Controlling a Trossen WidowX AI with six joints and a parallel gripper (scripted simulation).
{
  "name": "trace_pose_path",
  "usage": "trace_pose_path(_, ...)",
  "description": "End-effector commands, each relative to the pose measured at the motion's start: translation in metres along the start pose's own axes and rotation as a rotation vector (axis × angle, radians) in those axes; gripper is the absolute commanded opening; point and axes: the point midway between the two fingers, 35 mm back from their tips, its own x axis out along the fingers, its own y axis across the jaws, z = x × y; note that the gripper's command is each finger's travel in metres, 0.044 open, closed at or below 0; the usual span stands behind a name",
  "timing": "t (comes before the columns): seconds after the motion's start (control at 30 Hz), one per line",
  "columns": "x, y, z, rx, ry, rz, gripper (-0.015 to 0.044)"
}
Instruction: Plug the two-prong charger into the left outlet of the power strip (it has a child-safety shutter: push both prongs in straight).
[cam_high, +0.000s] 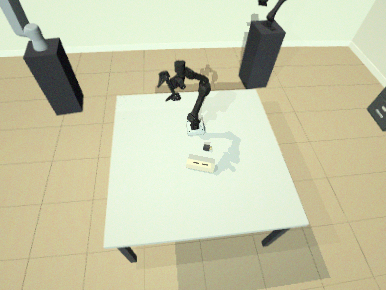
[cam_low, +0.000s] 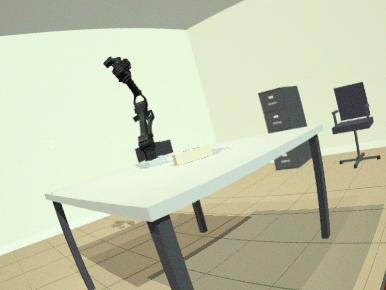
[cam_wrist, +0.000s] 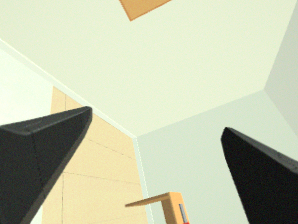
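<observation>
The charger is a small dark block with a pale yellowish bit at its right side, lying on the table between the arm's base and the power strip in the top view. Its prongs are too small to make out. The cream power strip lies just beyond it, with two dark outlets on top. My gripper is open and empty, raised high near the table's back edge, well away from charger and strip. The wrist view shows neither of them, and the charger cannot be made out in the exterior view.
The white table carries the arm's base, close behind the charger. Dark pedestals stand on the floor behind the table. A filing cabinet and an office chair stand beyond it.
</observation>
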Motion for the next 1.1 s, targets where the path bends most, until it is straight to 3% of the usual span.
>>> trace_pose_path(0.0, 0.016, 0.022, -0.005, 0.043, 0.003, 0.076, 0.0440)
trace_pose_path(1.07, 0.064, 0.187, 0.010, 0.186, 0.015, 0.562, 0.0440)
